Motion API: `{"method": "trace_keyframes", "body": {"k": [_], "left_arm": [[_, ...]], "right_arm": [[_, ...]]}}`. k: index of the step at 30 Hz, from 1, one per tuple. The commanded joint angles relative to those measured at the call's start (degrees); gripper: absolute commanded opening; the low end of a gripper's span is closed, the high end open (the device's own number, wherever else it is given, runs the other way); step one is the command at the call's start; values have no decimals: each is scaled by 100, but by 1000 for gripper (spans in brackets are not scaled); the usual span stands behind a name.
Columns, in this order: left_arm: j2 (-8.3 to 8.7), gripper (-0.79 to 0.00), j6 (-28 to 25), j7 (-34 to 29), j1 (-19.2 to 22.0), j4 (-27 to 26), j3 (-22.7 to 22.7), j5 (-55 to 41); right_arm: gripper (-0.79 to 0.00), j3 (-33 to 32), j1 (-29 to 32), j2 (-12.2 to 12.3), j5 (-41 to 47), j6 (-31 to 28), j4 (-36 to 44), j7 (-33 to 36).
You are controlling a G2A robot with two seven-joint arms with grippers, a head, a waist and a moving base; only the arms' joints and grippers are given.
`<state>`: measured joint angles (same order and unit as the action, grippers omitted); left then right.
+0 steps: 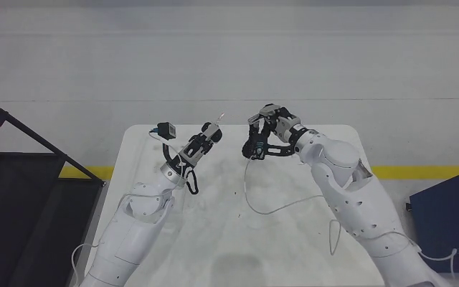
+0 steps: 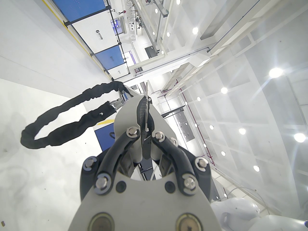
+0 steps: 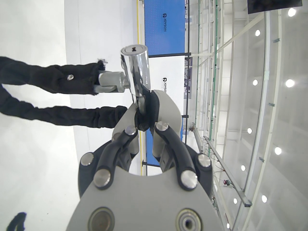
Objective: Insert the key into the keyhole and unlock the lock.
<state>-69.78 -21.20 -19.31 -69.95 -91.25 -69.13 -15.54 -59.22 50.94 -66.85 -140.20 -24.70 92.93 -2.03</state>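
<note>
- White table, its top scuffed with grey smudges.
- Thin white cable lies in a loose curve across the table's middle.
- Small dark specks lie near the cable.

The lock has a polished, mirror-bright metal barrel. Its loop wears a black cloth sleeve, matt and woven, frayed at one end. The key is a thin blade of bare grey metal. The left pincer and the right pincer look alike: smooth pale-grey shells with a satin sheen, matt black links, bright metal pins, and black pads with a fine textured face. The worktop is white, matt and faintly smudged.
</note>
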Motion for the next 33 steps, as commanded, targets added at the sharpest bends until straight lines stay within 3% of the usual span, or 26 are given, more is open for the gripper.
{"method": "trace_keyframes", "body": {"k": [1,9,19,33], "left_arm": [[0,-785,0,0,0,0,0,0],[0,-785,0,0,0,0,0,0],[-7,-785,122,-28,-49,-38,36,-76],[-23,-785,815,-1043,262,29,74,-647]], "right_arm": [[-785,33,65,2,-225,92,140,150],[-785,52,486,-19,-491,311,807,762],[-785,85,689,-98,-521,378,1045,1364],[-785,85,689,-98,-521,378,1045,1364]]}}
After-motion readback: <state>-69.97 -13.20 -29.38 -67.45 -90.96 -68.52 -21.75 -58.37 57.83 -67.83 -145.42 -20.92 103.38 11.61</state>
